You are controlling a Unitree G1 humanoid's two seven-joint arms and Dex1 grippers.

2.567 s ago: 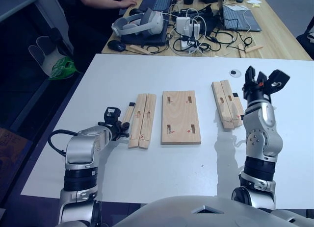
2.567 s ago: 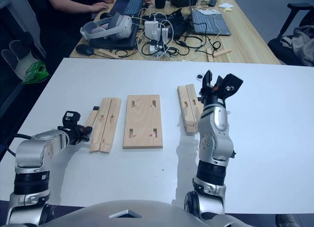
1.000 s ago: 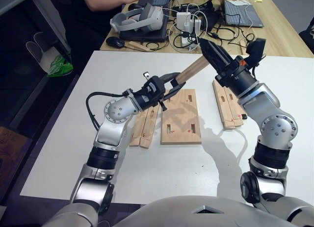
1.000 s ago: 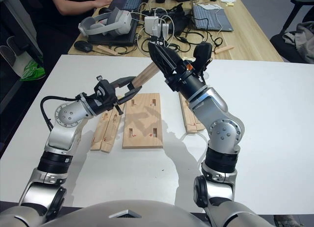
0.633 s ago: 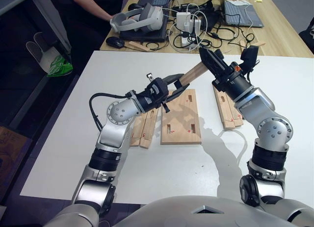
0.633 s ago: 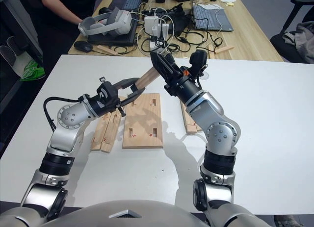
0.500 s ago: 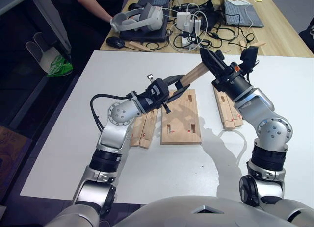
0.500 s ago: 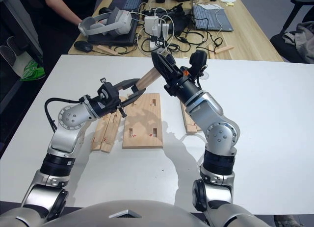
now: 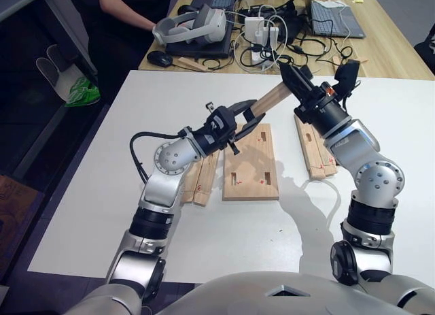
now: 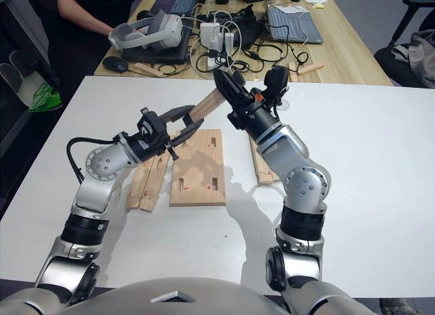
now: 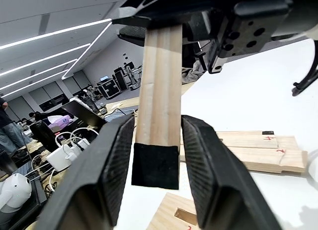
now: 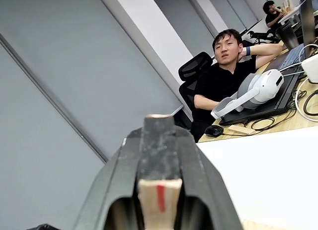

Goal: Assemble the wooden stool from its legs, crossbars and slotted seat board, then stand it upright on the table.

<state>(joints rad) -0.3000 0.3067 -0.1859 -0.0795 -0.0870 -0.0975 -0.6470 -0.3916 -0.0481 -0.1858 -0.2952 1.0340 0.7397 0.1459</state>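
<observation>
My right gripper [image 9: 288,80] is shut on the upper end of a wooden crossbar [image 9: 266,101], which slants in the air above the slotted seat board [image 9: 250,167]. My left gripper [image 9: 250,115] is open, its fingers either side of the crossbar's lower, black-capped end [image 11: 155,165] with a thin gap on each side. The right wrist view looks down the clamped end [image 12: 158,197], marked with a red line. Two wooden pieces [image 9: 200,175] lie left of the board. Three more pieces [image 9: 315,148] lie to its right.
The white table [image 9: 136,213] has bare room in front of the board and on both sides. Behind its far edge stands a wooden desk [image 9: 387,56] with a headset [image 9: 194,26], laptops and cables.
Both arms rose, the left one lifting the crossbar over the board. In the last second the left gripper shifted right, up to the crossbar's lower end.
</observation>
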